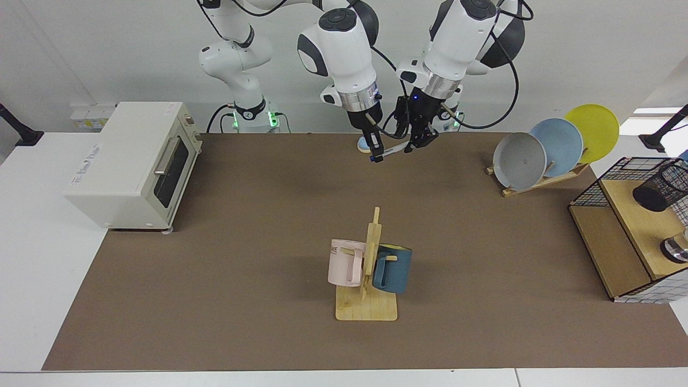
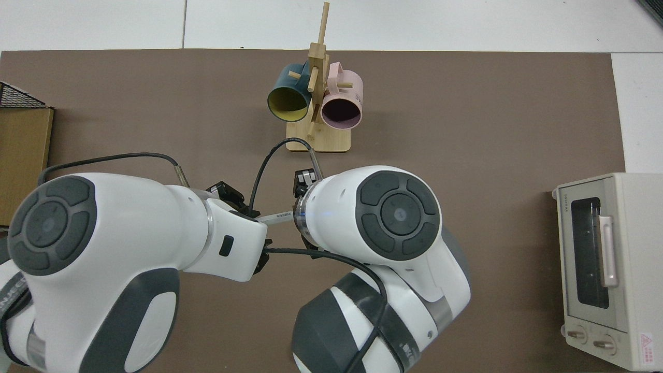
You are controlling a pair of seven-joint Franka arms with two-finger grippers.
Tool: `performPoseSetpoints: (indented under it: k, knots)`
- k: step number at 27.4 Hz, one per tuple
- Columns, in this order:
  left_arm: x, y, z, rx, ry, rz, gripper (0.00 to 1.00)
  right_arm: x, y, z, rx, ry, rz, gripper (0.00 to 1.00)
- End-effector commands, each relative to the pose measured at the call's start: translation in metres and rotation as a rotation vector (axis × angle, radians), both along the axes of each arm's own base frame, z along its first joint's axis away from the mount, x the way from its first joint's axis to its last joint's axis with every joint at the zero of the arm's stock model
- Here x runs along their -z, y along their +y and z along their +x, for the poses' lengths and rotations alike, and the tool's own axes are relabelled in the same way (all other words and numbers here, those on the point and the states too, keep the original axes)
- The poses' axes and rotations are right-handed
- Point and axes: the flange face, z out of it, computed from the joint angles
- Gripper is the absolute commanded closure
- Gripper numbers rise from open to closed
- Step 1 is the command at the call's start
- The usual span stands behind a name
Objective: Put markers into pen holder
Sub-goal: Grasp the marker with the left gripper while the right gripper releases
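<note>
Upper centre: marker [image 1: 393, 148] held above the mat, pinched at one end by right gripper [image 1: 377, 155]; left gripper [image 1: 416, 142] spread around its free end, apparently for handover toward pen holder [image 1: 654, 192], far right.
</note>
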Motion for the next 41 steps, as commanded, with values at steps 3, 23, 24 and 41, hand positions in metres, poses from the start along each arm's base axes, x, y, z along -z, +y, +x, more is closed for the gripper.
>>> performPoseSetpoints:
  k: [3, 23, 24, 41]
  knots:
    - [-0.001, 0.004, -0.003, 0.007, -0.013, 0.003, 0.76, 0.002, -0.005, 0.006, -0.005, -0.011, 0.007, 1.00]
    - [0.003, 0.018, 0.000, -0.011, -0.004, 0.057, 1.00, 0.001, -0.021, 0.016, 0.009, -0.006, 0.001, 0.10]
    - [0.003, 0.019, 0.001, -0.012, -0.004, 0.057, 1.00, 0.000, -0.025, 0.017, -0.003, -0.009, -0.004, 0.00]
    - [0.008, 0.070, 0.019, -0.124, -0.009, 0.177, 1.00, -0.006, -0.132, 0.020, -0.652, -0.045, -0.138, 0.00]
